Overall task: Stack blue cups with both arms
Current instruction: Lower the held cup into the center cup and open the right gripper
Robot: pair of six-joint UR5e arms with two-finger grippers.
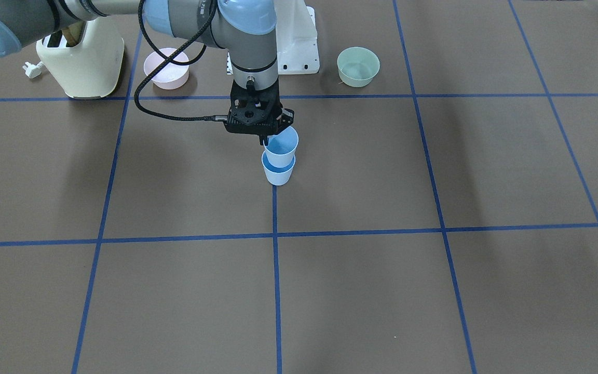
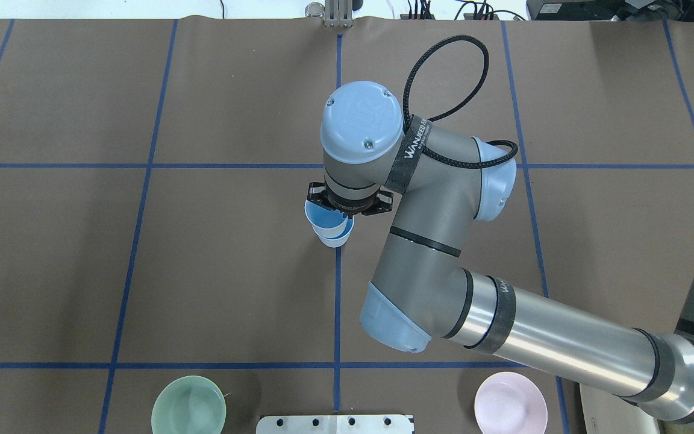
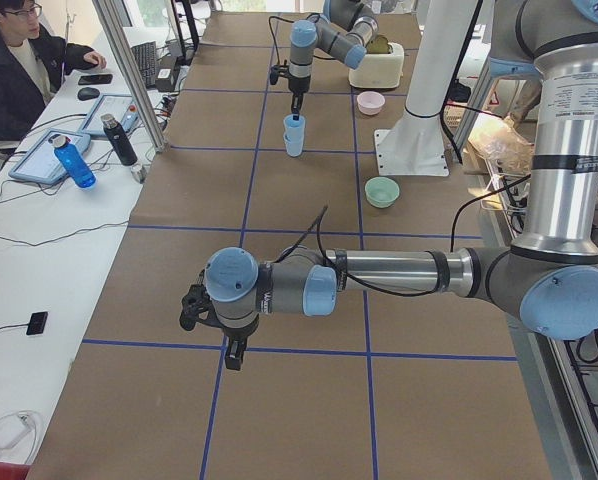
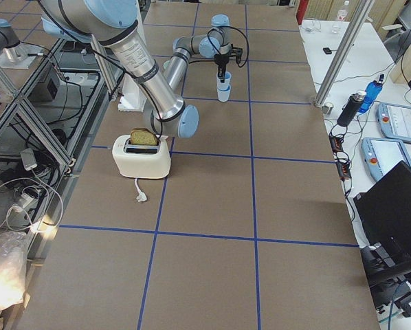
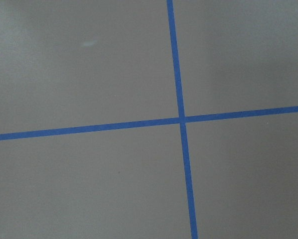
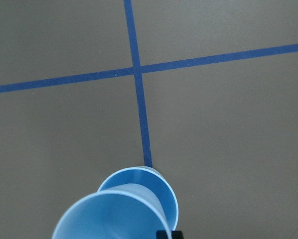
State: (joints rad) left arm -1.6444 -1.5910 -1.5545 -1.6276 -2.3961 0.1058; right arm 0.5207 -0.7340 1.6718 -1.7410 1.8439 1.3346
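Note:
Two light-blue cups stand at the table's middle, on a blue tape line. The lower blue cup (image 1: pixel 278 175) sits upright on the table. The upper blue cup (image 1: pixel 282 146) is tilted a little, with its bottom inside the lower cup's rim. My right gripper (image 1: pixel 263 139) comes straight down and is shut on the upper cup's rim. The right wrist view shows the upper cup (image 6: pixel 114 219) over the lower cup (image 6: pixel 159 186). My left gripper (image 3: pixel 236 352) hangs over bare table far from the cups. I cannot tell whether it is open or shut.
A cream toaster (image 1: pixel 81 62) holding bread, a pink bowl (image 1: pixel 166 68) and a pale-green bowl (image 1: pixel 358 66) stand near the white base pedestal (image 1: pixel 299 41). A seated person (image 3: pixel 24 70) and a desk with bottles lie beyond the table's far edge.

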